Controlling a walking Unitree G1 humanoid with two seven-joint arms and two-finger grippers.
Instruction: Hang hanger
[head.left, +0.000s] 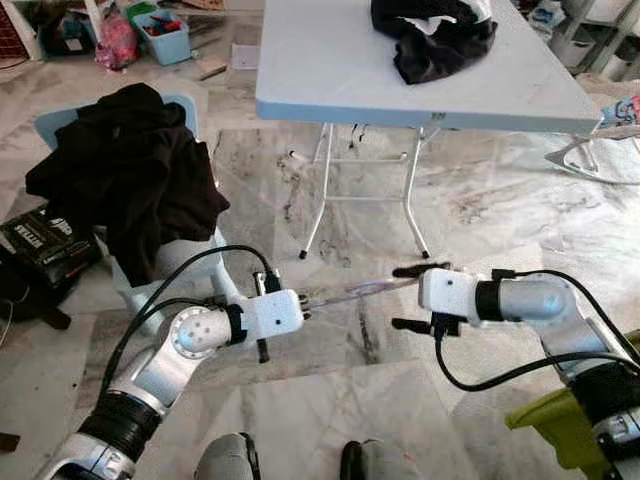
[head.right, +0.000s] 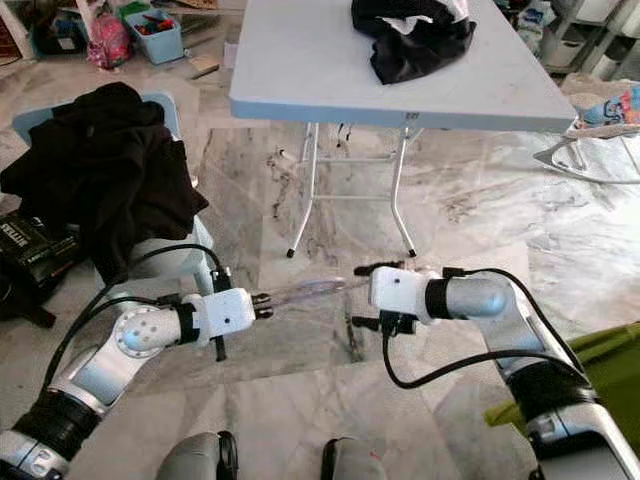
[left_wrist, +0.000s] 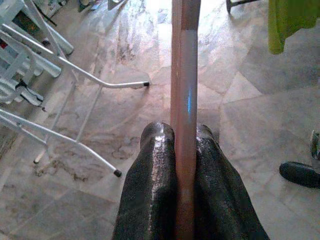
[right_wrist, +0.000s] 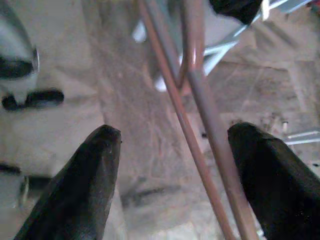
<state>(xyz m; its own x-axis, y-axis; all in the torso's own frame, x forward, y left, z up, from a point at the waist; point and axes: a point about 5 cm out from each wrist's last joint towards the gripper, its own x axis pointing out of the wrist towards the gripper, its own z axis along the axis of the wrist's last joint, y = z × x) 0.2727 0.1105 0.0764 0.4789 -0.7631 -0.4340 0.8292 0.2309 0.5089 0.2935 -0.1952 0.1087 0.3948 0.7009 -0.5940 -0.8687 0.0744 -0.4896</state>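
A translucent pinkish hanger (head.left: 360, 290) is held level above the marble floor between my two arms. My left gripper (head.left: 305, 306) is shut on one end of it; in the left wrist view the two black fingers (left_wrist: 155, 165) press on the hanger's bar (left_wrist: 185, 75). My right gripper (head.left: 412, 297) is at the other end, open, one finger above and one below the hanger. In the right wrist view the hanger's thin rods (right_wrist: 200, 100) run between the spread fingertips (right_wrist: 102, 145), closer to one of them, without clear contact.
A white folding table (head.left: 330, 90) with a black garment (head.left: 432, 40) stands ahead. A light blue chair (head.left: 190, 250) draped in black clothes (head.left: 130, 180) is at my left, a black box (head.left: 45, 240) beside it. A green bin (head.left: 560, 425) is at my lower right.
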